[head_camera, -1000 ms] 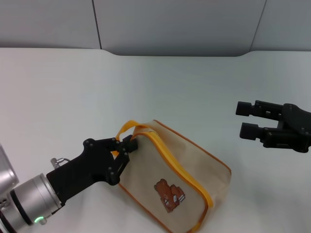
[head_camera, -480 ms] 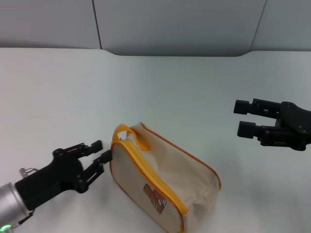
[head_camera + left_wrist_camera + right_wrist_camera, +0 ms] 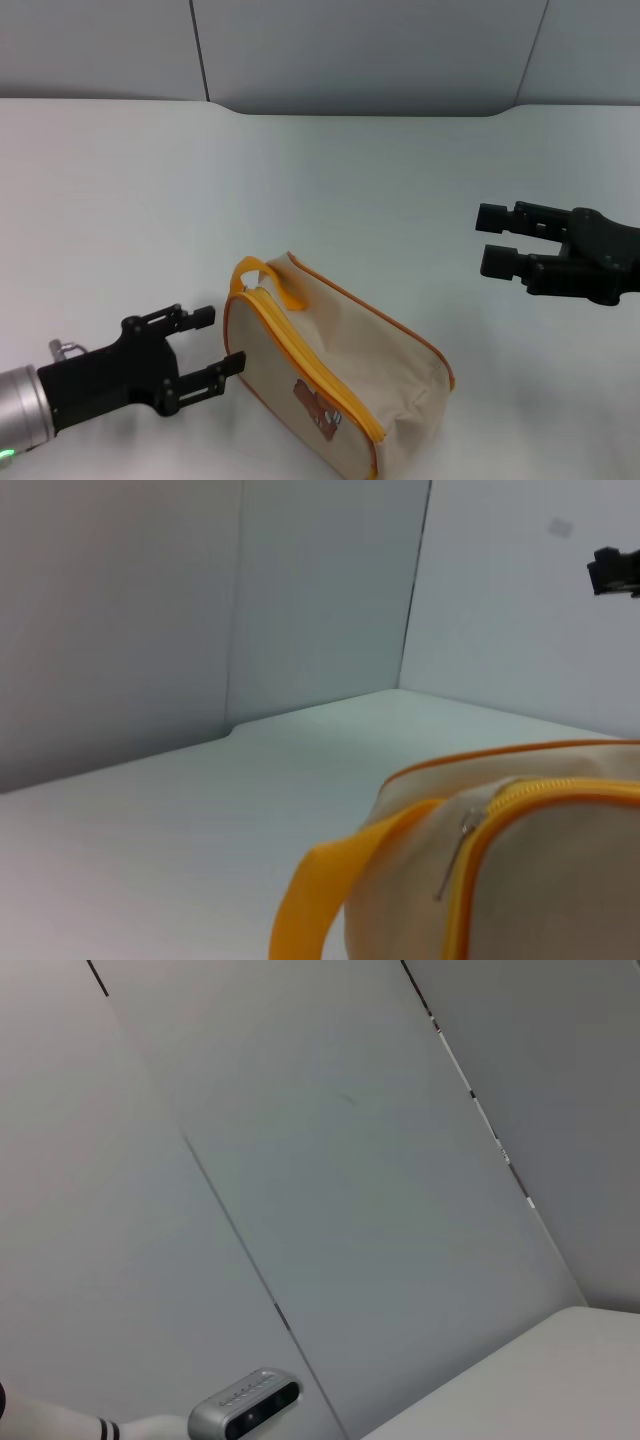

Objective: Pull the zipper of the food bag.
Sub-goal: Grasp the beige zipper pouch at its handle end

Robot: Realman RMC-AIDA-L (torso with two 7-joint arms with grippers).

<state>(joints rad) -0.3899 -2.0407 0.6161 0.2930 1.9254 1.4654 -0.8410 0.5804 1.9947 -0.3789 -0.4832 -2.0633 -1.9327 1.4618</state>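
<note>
left gripper (image 3: 208, 345) lined up at the food bag (image 3: 335, 375), fingers spread, holding nothing
bag's on the table, zipper (image 3: 300, 362) pull at that end; right gripper (image 3: 490, 240) hovers far off, open too

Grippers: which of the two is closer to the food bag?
The left gripper. Its open fingers sit just beside the handle end of the food bag, while the right gripper, also open, hovers well away above the table.
</note>
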